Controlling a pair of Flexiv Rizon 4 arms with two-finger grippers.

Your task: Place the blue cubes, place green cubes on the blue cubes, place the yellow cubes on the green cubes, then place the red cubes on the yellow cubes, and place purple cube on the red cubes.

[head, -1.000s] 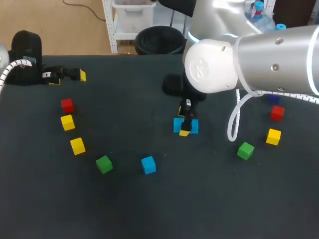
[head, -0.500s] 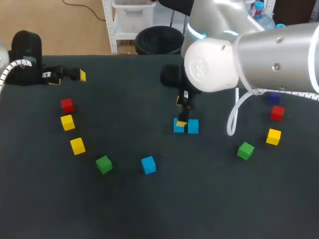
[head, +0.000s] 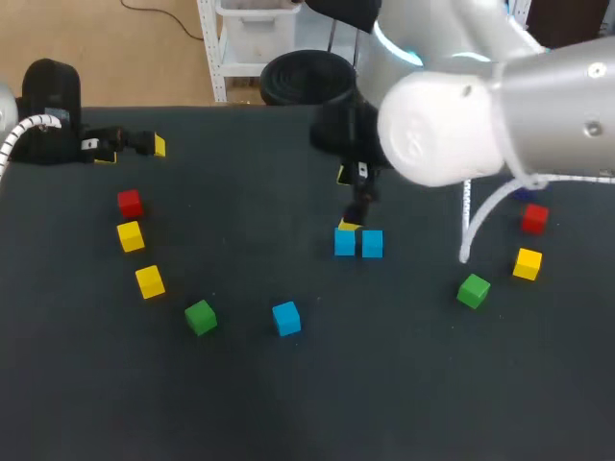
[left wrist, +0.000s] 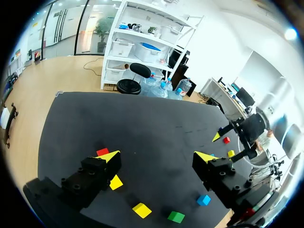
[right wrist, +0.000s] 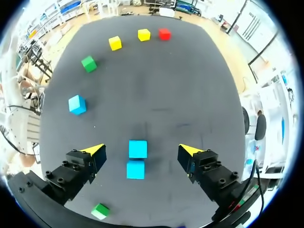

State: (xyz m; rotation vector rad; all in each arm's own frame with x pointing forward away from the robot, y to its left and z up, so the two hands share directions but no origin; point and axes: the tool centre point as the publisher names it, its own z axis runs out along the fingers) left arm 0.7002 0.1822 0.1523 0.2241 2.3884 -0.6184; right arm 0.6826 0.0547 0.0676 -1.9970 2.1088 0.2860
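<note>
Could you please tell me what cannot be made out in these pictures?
Head view: the purple cube is mostly hidden behind the right arm.
Right wrist view: the red cube and yellow cube near the purple one are cut off beyond the picture's rim.

**Right arm** [head: 538, 106]: silver-grey cylindrical link ending in a white domed joint cap [head: 432, 134]. Small dark screws [head: 591, 69] are set into the link skin. A cyan ring [head: 392, 43] marks the joint above. A white ribbed cable [head: 473, 226] hangs from it in a loop.

**Left arm** [head: 48, 96]: rounded black housing, with a second white ribbed cable [head: 24, 130] alongside.

**Right gripper** [right wrist: 141, 150]: two black, blocky fingers [right wrist: 78, 168] with recessed round screw holes, each capped by a yellow wedge tip [right wrist: 95, 149]. A thin reddish wire seems to run along one finger base, though it is too small to confirm.

**Left gripper** [left wrist: 156, 156]: same build, black fingers [left wrist: 90, 175] and yellow wedge tips [left wrist: 204, 156].
</note>
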